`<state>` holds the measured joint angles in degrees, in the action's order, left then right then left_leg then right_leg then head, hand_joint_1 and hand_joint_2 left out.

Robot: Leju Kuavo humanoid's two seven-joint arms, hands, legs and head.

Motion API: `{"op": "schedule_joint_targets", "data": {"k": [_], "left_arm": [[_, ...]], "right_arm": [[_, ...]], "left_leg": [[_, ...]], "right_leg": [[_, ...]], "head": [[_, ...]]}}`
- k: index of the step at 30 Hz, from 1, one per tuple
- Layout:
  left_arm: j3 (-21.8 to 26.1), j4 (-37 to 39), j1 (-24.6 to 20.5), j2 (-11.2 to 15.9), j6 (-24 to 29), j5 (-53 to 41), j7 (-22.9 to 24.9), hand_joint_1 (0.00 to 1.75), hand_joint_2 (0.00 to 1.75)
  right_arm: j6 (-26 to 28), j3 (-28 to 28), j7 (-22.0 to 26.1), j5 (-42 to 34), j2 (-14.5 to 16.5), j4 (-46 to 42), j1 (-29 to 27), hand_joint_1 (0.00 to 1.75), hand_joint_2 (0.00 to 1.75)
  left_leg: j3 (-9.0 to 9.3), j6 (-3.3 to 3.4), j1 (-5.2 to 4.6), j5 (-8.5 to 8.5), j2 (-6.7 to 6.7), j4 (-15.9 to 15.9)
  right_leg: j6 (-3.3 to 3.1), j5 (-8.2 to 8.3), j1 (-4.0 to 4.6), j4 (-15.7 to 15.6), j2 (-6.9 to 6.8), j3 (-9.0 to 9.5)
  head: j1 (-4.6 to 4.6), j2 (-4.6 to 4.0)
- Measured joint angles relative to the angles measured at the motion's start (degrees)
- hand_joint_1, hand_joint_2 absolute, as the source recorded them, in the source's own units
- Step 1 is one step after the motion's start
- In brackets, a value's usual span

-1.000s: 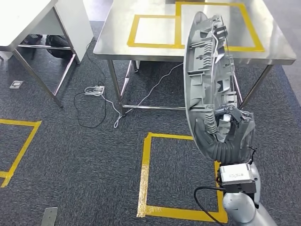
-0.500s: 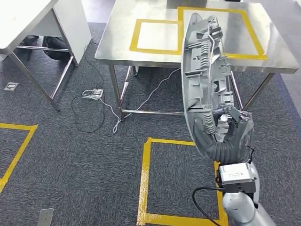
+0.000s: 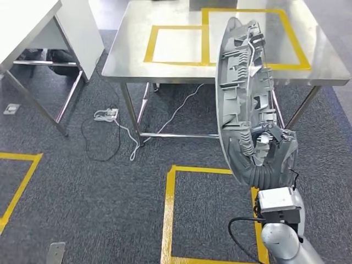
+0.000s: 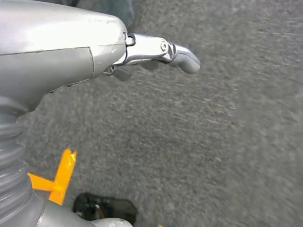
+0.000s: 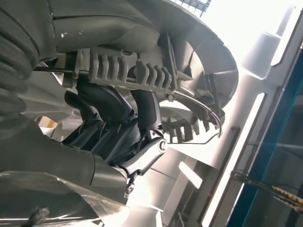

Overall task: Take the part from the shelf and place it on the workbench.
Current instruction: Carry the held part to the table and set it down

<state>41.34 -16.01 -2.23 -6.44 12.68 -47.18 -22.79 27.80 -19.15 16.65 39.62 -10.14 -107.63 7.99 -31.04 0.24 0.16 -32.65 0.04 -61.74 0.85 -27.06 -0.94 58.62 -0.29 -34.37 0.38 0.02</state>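
Note:
The part (image 3: 245, 93) is a long, curved grey plastic panel with ribs and clips on its inner side. It stands upright in front of me, gripped near its lower end by my right hand (image 3: 269, 157). In the right wrist view dark fingers (image 5: 107, 106) curl around the ribbed edge of the part (image 5: 143, 71). The steel workbench (image 3: 124, 55), marked with yellow tape rectangles, stands ahead, partly hidden by the part. My left hand (image 4: 71, 52) hangs over the grey carpet with one finger (image 4: 171, 49) stretched out and nothing in it.
A second white table (image 3: 25, 27) stands at the far left. A power strip with cables (image 3: 105, 114) lies on the carpet under the workbench's left end. Yellow tape squares (image 3: 170, 214) mark the floor just ahead and at the left.
The whole view has shifted as I move; the workbench now sits slightly nearer and lower in the picture. The part stays held the same way in my right hand.

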Motion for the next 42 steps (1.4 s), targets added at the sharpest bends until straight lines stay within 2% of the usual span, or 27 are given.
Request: {"op": "schedule_joint_targets", "data": {"k": [3,4,5,7,8,9,10,13,15,16,18,19,20,21,22,24,25,28,30,32,34,35,36,38,39,40,42], "left_arm": [[0.01,-0.01,0.05,-0.04,-0.03,-0.05,-0.02,0.00,1.75],[0.02,-0.01,0.15,-0.03,-0.04,-0.05,-0.02,0.00,1.75],[0.02,-0.01,0.25,-0.03,-0.04,-0.05,-0.02,0.00,1.75],[0.02,-0.01,0.34,0.01,-0.04,-0.05,-0.01,0.00,1.75],[0.03,-0.01,0.35,0.07,-0.04,-0.06,-0.01,0.00,1.75],[0.04,-0.01,0.35,0.10,-0.03,-0.07,-0.01,0.00,1.75],[0.05,-0.01,0.33,0.13,-0.01,-0.07,0.01,0.00,1.75],[0.08,-0.03,0.30,0.12,0.03,-0.06,0.05,0.00,1.75],[0.08,-0.03,0.31,0.05,0.03,-0.05,0.04,0.00,1.75],[0.08,-0.03,0.29,0.02,0.02,-0.05,0.04,0.00,1.75],[0.08,-0.03,0.28,0.02,0.02,-0.05,0.02,0.00,1.75],[0.08,-0.02,0.30,0.02,0.02,-0.05,0.02,0.00,1.75],[0.08,-0.02,0.33,-0.01,0.01,-0.05,0.01,0.00,1.75],[0.08,-0.02,0.35,-0.05,-0.01,-0.05,0.01,0.00,1.75],[0.08,-0.02,0.37,-0.11,-0.02,-0.05,0.01,0.00,1.75],[0.09,-0.03,0.36,-0.19,-0.02,-0.05,0.01,0.00,1.75],[0.09,-0.03,0.35,-0.19,-0.02,-0.05,0.00,0.00,1.75],[0.10,-0.02,0.37,-0.15,0.03,-0.05,-0.03,0.00,1.75],[0.10,-0.03,0.38,-0.22,0.04,-0.07,-0.09,0.00,1.75],[0.10,-0.03,0.27,-0.25,0.07,-0.09,-0.14,0.00,1.75],[0.10,-0.03,0.29,-0.22,0.09,-0.10,-0.14,0.00,1.75],[0.10,-0.03,0.39,-0.23,0.09,-0.10,-0.14,0.00,1.75],[0.11,-0.03,0.49,-0.25,0.09,-0.10,-0.14,0.00,1.75],[0.12,-0.03,0.56,-0.24,0.11,-0.11,-0.13,0.00,1.75],[0.12,-0.03,0.52,-0.19,0.13,-0.14,-0.11,0.00,1.75],[0.11,-0.02,0.47,-0.17,0.15,-0.16,-0.10,0.00,1.75],[0.11,-0.01,0.39,-0.04,0.21,-0.20,-0.06,0.00,1.75]], "right_arm": [[-0.02,-0.01,0.07,0.01,0.06,0.01,0.09,1.75,1.75],[-0.02,-0.02,0.04,-0.01,0.06,0.01,0.04,1.75,1.75],[-0.02,-0.02,0.01,-0.04,0.06,0.01,-0.02,1.75,1.75],[-0.02,-0.02,-0.03,-0.07,0.09,0.01,-0.07,1.75,1.75],[-0.04,-0.02,-0.03,-0.07,0.10,0.01,-0.05,1.75,1.75],[-0.07,-0.03,-0.02,-0.06,0.12,0.02,0.00,1.75,1.75],[-0.08,-0.03,-0.02,-0.05,0.13,0.02,0.02,1.75,1.75],[-0.09,0.06,-0.14,-0.05,0.15,0.02,-0.04,1.75,1.75],[-0.09,0.22,-0.21,-0.05,0.15,-0.01,-0.01,1.75,1.75],[-0.09,0.28,-0.19,-0.04,0.16,-0.02,0.02,1.75,1.75],[-0.09,0.32,-0.09,-0.04,0.18,0.01,0.02,1.75,1.75],[-0.09,0.34,-0.07,-0.06,0.19,0.03,-0.05,1.75,1.75],[-0.09,0.38,-0.08,-0.08,0.19,0.08,-0.13,1.75,1.75],[-0.09,0.43,-0.10,-0.10,0.19,0.12,-0.16,1.75,1.75],[-0.09,0.48,-0.13,-0.11,0.19,0.15,-0.15,1.75,1.75],[-0.09,0.56,-0.08,-0.08,0.19,0.19,-0.01,1.75,1.75],[-0.09,0.58,-0.03,-0.07,0.20,0.19,0.11,1.75,1.75],[-0.05,0.66,0.08,-0.11,0.27,0.25,0.01,1.75,1.75],[0.00,0.73,0.19,-0.18,0.29,0.27,-0.12,1.75,1.75],[0.01,0.75,0.31,-0.20,0.30,0.27,0.04,1.75,1.75],[-0.03,0.75,0.36,-0.19,0.30,0.28,0.07,1.75,1.75],[-0.05,0.75,0.36,-0.20,0.30,0.31,-0.01,1.75,1.75],[-0.07,0.75,0.34,-0.22,0.30,0.33,-0.09,1.75,1.75],[-0.13,0.75,0.32,-0.26,0.30,0.36,-0.15,1.75,1.75],[-0.21,0.75,0.34,-0.27,0.30,0.38,-0.08,1.75,1.75],[-0.36,0.76,0.36,-0.28,0.31,0.41,0.00,1.75,1.75],[-0.61,0.80,0.38,-0.38,0.32,0.48,0.12,1.75,1.75]], "left_leg": [[-6.50,-0.50,0.18,-3.63,0.00,-11.26],[-8.21,-0.52,0.19,-3.53,0.00,-13.41],[-8.99,-0.43,0.18,-2.21,-0.01,-13.51],[-7.61,0.16,0.10,3.24,-0.23,-7.57],[-6.38,0.58,0.01,5.43,-0.55,-4.06],[-5.19,0.96,-0.10,6.68,-0.84,-0.97],[-4.49,1.22,-0.22,6.88,-1.07,0.79],[-3.57,1.52,-0.19,6.12,-0.91,2.53],[-2.63,1.89,0.18,6.21,-0.64,3.60],[-2.23,2.08,0.32,6.16,-0.48,3.92],[-1.77,2.34,0.34,5.70,-0.24,3.99],[-1.49,2.36,0.35,5.39,-0.14,3.97],[-1.11,2.31,0.36,5.04,-0.06,3.96],[-0.64,2.20,0.38,4.64,-0.01,3.93],[-0.03,2.03,0.42,4.17,0.06,3.88],[0.87,1.43,0.27,3.09,0.26,3.70],[1.10,1.11,0.14,2.67,0.38,3.60],[1.38,0.36,-0.07,1.95,1.00,3.59],[0.92,-0.19,0.07,0.79,1.07,1.93],[-2.38,-0.65,0.18,-1.79,0.85,-4.48],[-7.35,-0.81,0.19,-3.87,0.81,-12.29],[-9.03,-0.74,0.19,-3.44,0.80,-14.11],[-9.67,-0.54,0.17,-1.71,0.77,-13.70],[-8.41,0.31,0.00,4.33,0.08,-7.19],[-7.47,0.83,-0.13,6.70,-0.64,-3.76],[-6.56,1.26,-0.27,7.96,-1.28,-0.88],[-5.79,1.70,-0.54,7.55,-1.88,1.14]], "right_leg": [[-0.56,-0.75,-0.03,-0.09,0.27,0.98],[-0.58,-1.04,-0.01,-0.09,0.46,1.36],[-0.55,-1.35,0.01,-0.09,0.71,1.82],[-0.39,-2.05,0.06,-0.10,1.18,2.95],[-0.23,-2.40,0.15,-0.12,1.38,3.31],[0.00,-2.68,0.20,-0.13,1.61,3.58],[0.28,-2.83,0.19,-0.18,1.78,3.61],[1.27,-2.98,0.07,-0.62,2.01,3.59],[1.86,-4.01,0.13,1.25,1.52,2.54],[2.07,-5.12,0.09,3.96,1.19,0.96],[2.52,-7.51,0.00,11.57,0.84,-3.77],[2.71,-7.74,-0.06,14.25,0.78,-5.80],[2.85,-6.86,-0.12,15.05,0.72,-6.92],[2.92,-4.84,-0.19,13.55,0.59,-6.86],[2.95,-2.08,-0.25,10.18,0.32,-5.77],[2.82,1.32,-0.11,3.43,-0.78,-2.77],[2.45,1.66,0.02,1.41,-1.18,-1.68],[0.97,0.54,0.19,0.27,-0.85,-0.81],[0.27,0.20,0.02,0.07,-0.31,-0.38],[-0.29,-0.20,-0.08,-0.04,0.16,0.20],[-0.51,-0.75,-0.03,-0.04,0.78,0.81],[-0.52,-1.08,0.03,-0.04,1.16,1.25],[-0.50,-1.45,0.10,-0.04,1.55,1.80],[-0.40,-2.30,0.22,-0.07,2.23,3.05],[-0.23,-2.73,0.34,-0.07,2.52,3.52],[0.02,-3.04,0.31,-0.09,2.81,3.73],[0.71,-3.32,0.12,-0.24,3.29,3.60]], "head": [[-0.11,0.00],[-0.11,0.00],[-0.12,0.00],[-0.11,0.00],[-0.09,0.00],[-0.09,0.00],[-0.09,0.00],[-0.11,0.00],[0.08,0.00],[0.19,0.00],[0.33,0.00],[0.33,0.00],[0.34,0.00],[0.35,0.00],[0.36,0.00],[0.39,0.00],[0.43,0.00],[0.22,0.00],[-0.07,0.00],[-0.28,0.00],[-0.32,0.00],[-0.29,0.00],[-0.31,0.00],[-0.29,0.00],[-0.25,0.00],[-0.22,0.00],[-0.28,0.00]]}}
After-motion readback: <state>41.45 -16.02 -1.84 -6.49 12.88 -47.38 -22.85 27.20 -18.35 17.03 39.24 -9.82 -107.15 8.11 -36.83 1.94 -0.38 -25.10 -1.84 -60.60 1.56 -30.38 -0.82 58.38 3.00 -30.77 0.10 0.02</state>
